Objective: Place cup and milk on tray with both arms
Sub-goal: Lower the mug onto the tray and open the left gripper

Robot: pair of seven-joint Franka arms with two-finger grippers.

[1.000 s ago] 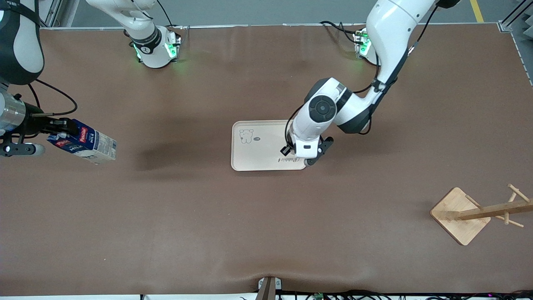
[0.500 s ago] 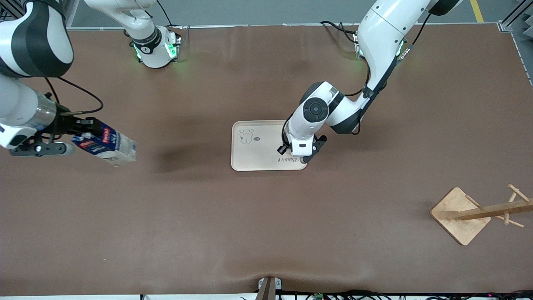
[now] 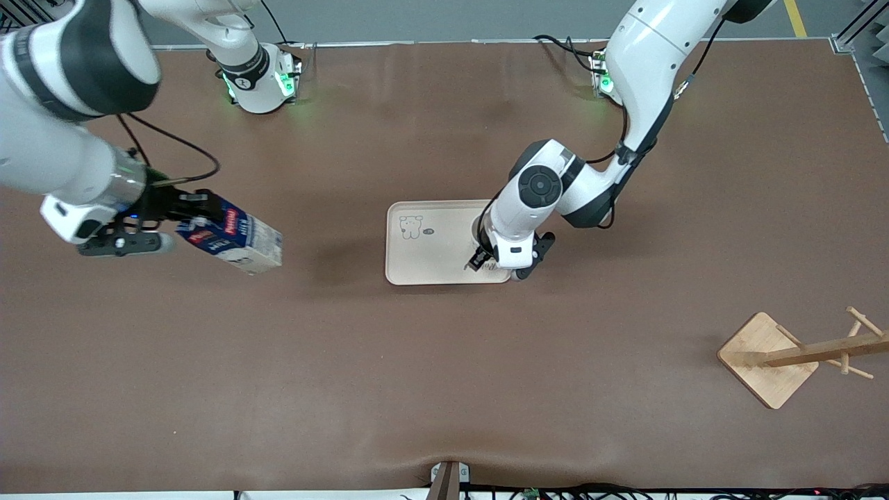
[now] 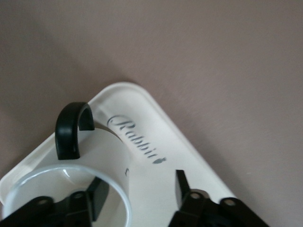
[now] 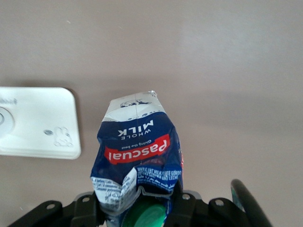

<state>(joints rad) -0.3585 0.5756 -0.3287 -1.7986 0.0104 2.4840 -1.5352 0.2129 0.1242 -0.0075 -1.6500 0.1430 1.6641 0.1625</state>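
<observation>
Already the cup (image 4: 71, 189) sat on the tray (image 3: 424, 257), left gripper (image 4: 137, 189) spread wide w/ one finger inside; right gripper (image 3: 182, 215) clamped the milk (image 3: 236, 239) above the table. Risk: retreating finger tips cup.

We note a brown mat-covered table (image 3: 444, 389) filling most of the front view, with soft creases near the camera edge. A grey floor strip (image 3: 430, 19) runs along the top, bearing a yellow line (image 3: 795, 17). A wooden stand (image 3: 771, 357) with pegs lies toward the left arm's end. Lighting is even, with soft shadows.
</observation>
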